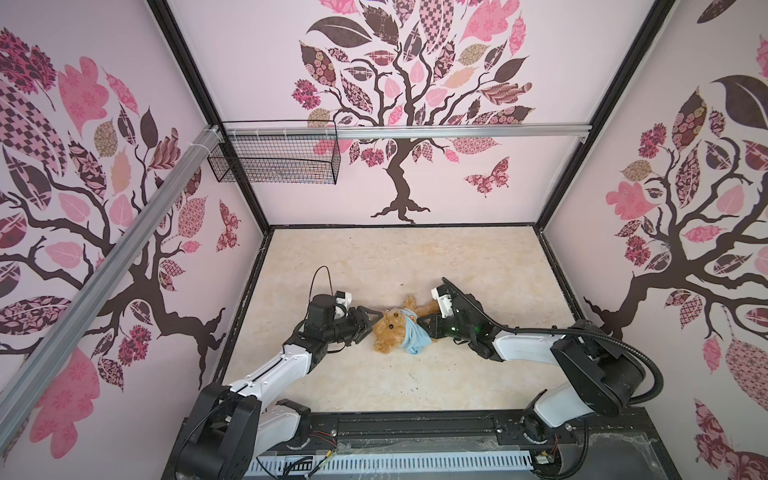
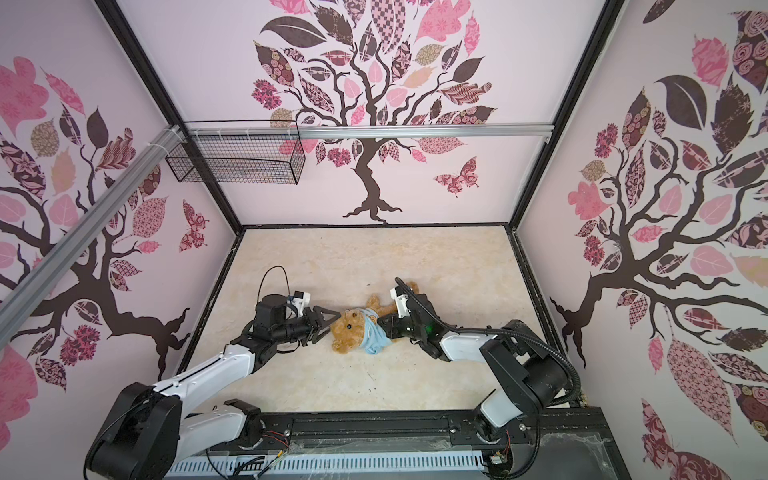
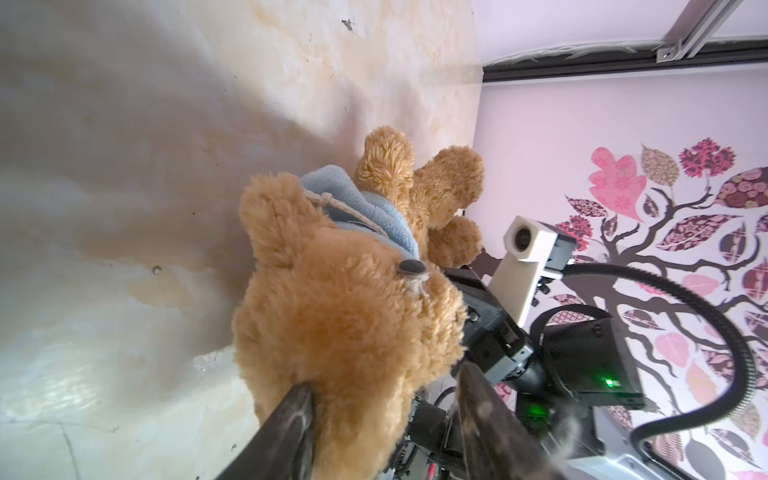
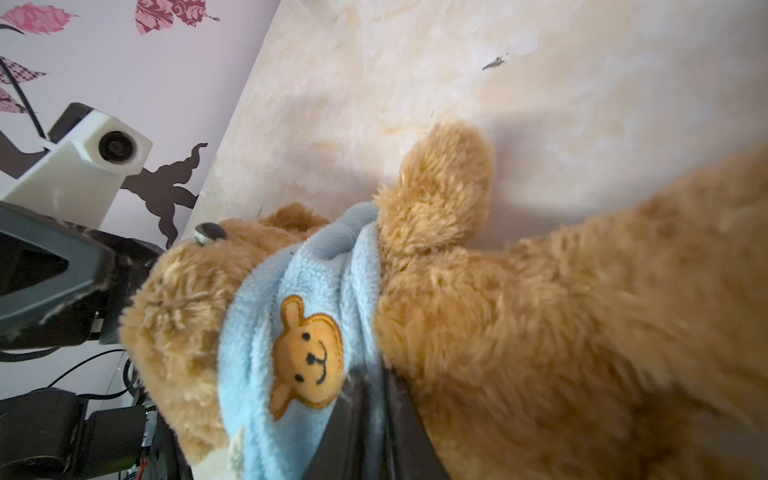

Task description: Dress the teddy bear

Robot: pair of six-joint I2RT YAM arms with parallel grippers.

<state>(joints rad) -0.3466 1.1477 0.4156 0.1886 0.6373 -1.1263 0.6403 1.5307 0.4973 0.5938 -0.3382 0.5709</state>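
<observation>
Teddy bear (image 1: 388, 332) is being seen lying around the middle of the table (image 1: 457, 257), well apart from every edge. It is lying face up, head toward the table's left edge and body running toward its right edge. Light-blue shirt (image 1: 415, 338) is being worn only partway: it is being shown bunched around the neck and upper chest. The fur below it is being left bare in the right wrist view, and its orange bear-face print (image 4: 307, 353) is being shown facing that camera. Left gripper (image 1: 371, 325) is being held at the top of the head, jaws apart. In the left wrist view one finger (image 3: 291, 415) is being pressed against the fur while the other is being kept clear of it. Right gripper (image 4: 376, 376) is being held at the bear's chest from the right side, jaws nearly together and pinching the lower hem of the shirt.
</observation>
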